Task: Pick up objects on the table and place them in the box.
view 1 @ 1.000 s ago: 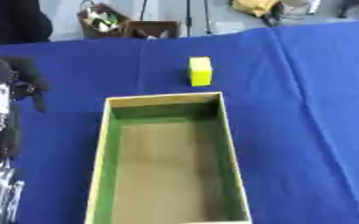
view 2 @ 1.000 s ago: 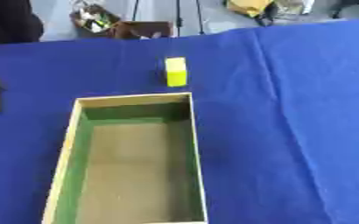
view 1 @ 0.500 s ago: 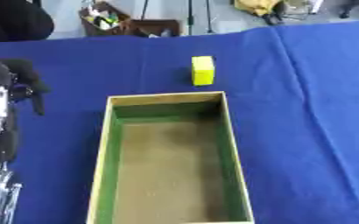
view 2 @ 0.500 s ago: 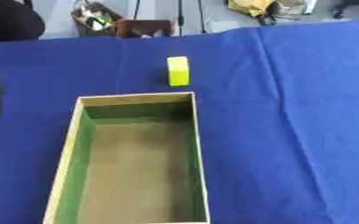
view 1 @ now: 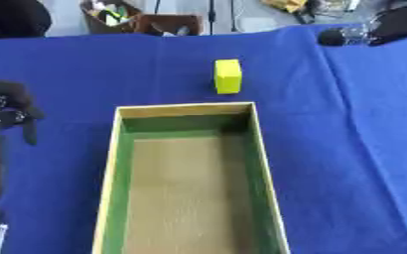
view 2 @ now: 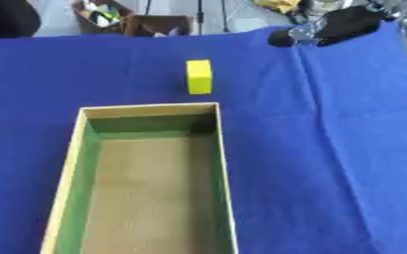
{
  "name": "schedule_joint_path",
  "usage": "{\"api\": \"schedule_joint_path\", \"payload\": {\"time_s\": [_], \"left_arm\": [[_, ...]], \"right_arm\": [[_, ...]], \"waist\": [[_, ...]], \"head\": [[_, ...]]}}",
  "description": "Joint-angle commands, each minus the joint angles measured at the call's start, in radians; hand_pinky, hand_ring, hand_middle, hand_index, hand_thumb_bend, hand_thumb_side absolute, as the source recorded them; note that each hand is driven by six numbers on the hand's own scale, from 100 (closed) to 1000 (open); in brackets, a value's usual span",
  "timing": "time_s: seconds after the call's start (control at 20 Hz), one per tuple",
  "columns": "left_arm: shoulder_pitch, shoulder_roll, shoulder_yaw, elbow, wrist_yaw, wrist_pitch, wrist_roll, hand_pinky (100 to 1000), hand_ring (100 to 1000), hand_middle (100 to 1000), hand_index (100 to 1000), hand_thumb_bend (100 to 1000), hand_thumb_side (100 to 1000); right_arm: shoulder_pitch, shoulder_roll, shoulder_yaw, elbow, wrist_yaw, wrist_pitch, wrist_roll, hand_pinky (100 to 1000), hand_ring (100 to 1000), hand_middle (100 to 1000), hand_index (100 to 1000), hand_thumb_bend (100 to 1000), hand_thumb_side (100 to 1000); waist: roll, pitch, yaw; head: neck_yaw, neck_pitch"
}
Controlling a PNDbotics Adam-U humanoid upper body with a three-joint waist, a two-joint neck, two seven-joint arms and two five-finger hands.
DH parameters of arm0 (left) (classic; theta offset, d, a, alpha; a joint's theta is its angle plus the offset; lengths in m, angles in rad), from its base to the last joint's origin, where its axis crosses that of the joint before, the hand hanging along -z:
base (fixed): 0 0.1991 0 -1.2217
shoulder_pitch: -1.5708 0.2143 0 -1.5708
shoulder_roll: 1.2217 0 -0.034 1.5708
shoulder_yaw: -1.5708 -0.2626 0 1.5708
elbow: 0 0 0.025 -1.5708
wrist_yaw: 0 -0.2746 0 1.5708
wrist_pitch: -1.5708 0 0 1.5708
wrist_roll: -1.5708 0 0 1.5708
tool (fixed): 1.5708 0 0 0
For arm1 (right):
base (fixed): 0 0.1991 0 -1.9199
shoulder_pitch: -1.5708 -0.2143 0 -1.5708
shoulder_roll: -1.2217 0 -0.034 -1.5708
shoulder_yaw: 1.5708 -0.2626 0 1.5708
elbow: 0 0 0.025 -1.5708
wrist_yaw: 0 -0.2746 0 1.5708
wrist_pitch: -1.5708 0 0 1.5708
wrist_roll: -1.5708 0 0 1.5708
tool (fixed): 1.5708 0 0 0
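I am watching the yellow block (view 1: 228, 76) standing on the blue bench (view 1: 363, 149), just beyond the far wall of the empty box (view 1: 111, 168). My right hand (view 2: 342, 26) is coming in at the far corner; I cannot tell how its fingers are set. My left hand (view 1: 12, 106) is hanging curled around nothing, left of the box. I am worrying about tipping the block or nudging the box wall.

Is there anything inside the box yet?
No, it is empty. The box shows only its bare brown floor and green inner walls, and the yellow block sits outside it on the blue cloth, just beyond its far end.
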Motion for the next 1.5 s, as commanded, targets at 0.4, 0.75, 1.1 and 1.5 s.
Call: {"api": "schedule_joint_path", "payload": {"time_s": [0.4, 0.75, 1.1, 1.5], "left_arm": [[-0.025, 0.019, -0.023, -0.018, -0.016, -0.006, -0.023, 198, 445, 483, 636, 100, 697], [-0.034, 0.017, -0.028, -0.018, -0.019, -0.007, -0.032, 199, 447, 485, 637, 100, 701], [-0.043, 0.015, -0.033, -0.018, -0.019, -0.010, -0.041, 198, 447, 486, 637, 100, 700], [-0.048, 0.011, -0.033, -0.018, -0.027, -0.014, -0.045, 197, 448, 487, 638, 100, 700]], "right_arm": [[-0.123, 0.068, 0.019, 0.182, 0.127, 0.002, 0.071, 795, 845, 859, 962, 867, 658], [-0.209, 0.131, -0.024, 0.339, 0.154, -0.012, 0.063, 761, 822, 830, 938, 868, 658], [-0.245, 0.167, -0.032, 0.413, 0.161, 0.007, 0.008, 747, 815, 819, 929, 861, 656], [-0.261, 0.187, -0.035, 0.435, 0.131, 0.018, -0.010, 726, 808, 810, 930, 855, 619]], "waist": [[-0.017, 0.031, 0.039], [-0.020, 0.049, 0.052], [-0.025, 0.063, 0.083], [-0.026, 0.079, 0.108]], "head": [[-0.052, -0.059], [-0.064, -0.077], [-0.115, -0.099], [-0.137, -0.112]]}}
